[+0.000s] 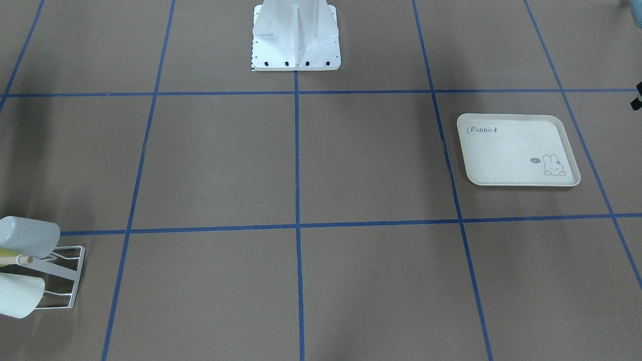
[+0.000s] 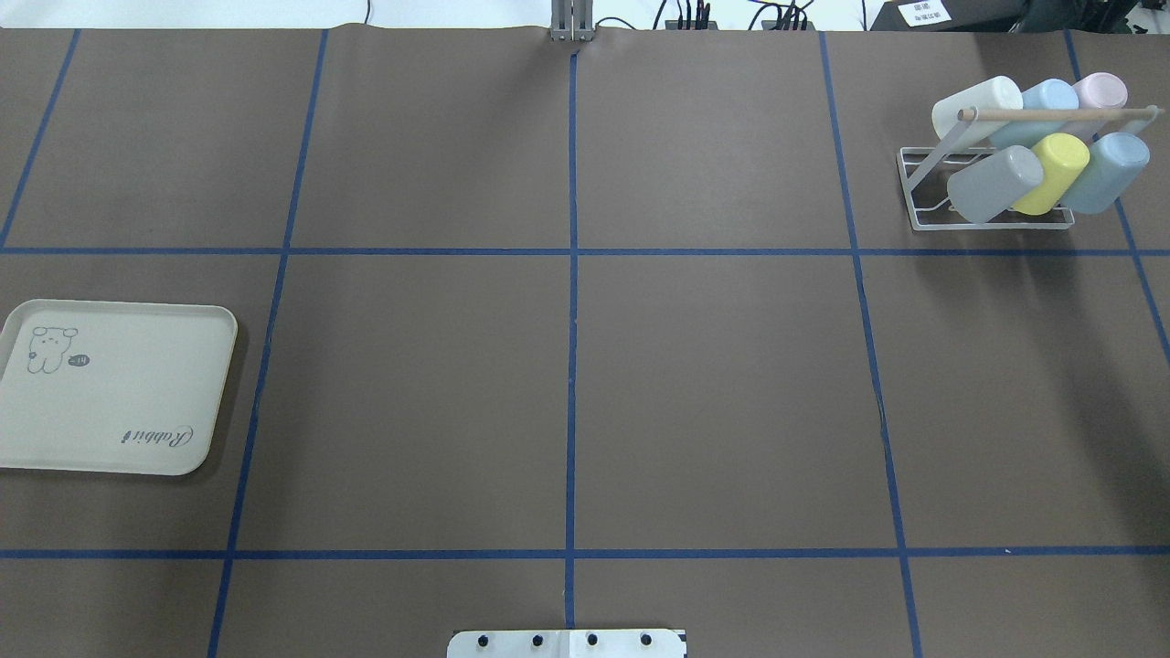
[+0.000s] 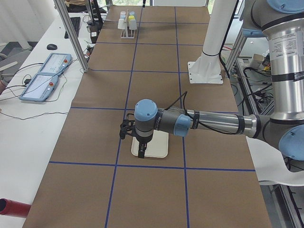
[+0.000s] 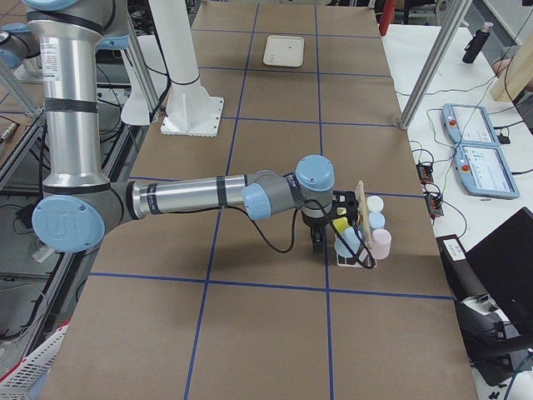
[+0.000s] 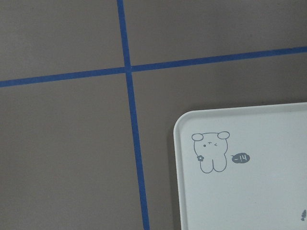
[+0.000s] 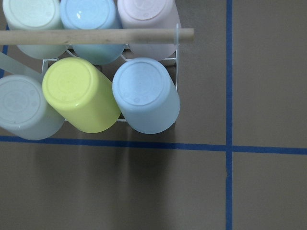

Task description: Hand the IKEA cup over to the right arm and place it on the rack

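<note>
The white wire rack (image 2: 917,192) with its wooden rod (image 6: 96,36) stands at the table's far right corner. Several pastel IKEA cups lie on its prongs, among them a yellow cup (image 6: 79,93), a light blue cup (image 6: 144,96) and a grey cup (image 2: 992,183). My right arm reaches to the rack, and its gripper (image 4: 316,244) hangs just beside the cups; I cannot tell whether it is open or shut. My left gripper (image 3: 141,152) hovers over the cream tray (image 3: 154,147), its state also unclear. Neither wrist view shows any fingers.
The cream rabbit-print tray (image 2: 110,393) lies bare on the robot's left side. The white robot pedestal (image 1: 296,35) stands mid-table at the robot's edge. Blue tape lines grid the brown table. Control tablets (image 3: 45,76) and metal frame posts flank the table's far side.
</note>
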`<state>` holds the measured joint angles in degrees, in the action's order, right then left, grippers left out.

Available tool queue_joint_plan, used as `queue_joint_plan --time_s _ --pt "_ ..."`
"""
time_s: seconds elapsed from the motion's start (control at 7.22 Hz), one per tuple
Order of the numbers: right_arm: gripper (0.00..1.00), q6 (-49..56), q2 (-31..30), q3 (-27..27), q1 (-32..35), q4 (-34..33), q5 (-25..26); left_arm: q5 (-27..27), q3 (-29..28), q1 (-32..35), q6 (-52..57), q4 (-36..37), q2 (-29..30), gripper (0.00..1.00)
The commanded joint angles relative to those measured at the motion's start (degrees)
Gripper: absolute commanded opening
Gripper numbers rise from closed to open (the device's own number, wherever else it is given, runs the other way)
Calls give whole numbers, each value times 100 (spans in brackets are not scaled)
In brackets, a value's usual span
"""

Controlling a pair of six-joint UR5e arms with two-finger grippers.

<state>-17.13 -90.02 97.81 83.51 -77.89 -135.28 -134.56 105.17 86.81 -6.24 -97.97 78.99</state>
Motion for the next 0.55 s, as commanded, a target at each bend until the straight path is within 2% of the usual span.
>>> queue_joint_plan --time_s 0.0,0.14,0.42 --pt "99 42 -76 1 -2 10 1 -17 -23 354 35 49 29 100" --pt "99 17 -120 27 7 10 -7 -17 -84 346 35 67 29 100" --pt "99 -10 -199 114 -2 10 -68 -18 309 381 26 443 46 100"
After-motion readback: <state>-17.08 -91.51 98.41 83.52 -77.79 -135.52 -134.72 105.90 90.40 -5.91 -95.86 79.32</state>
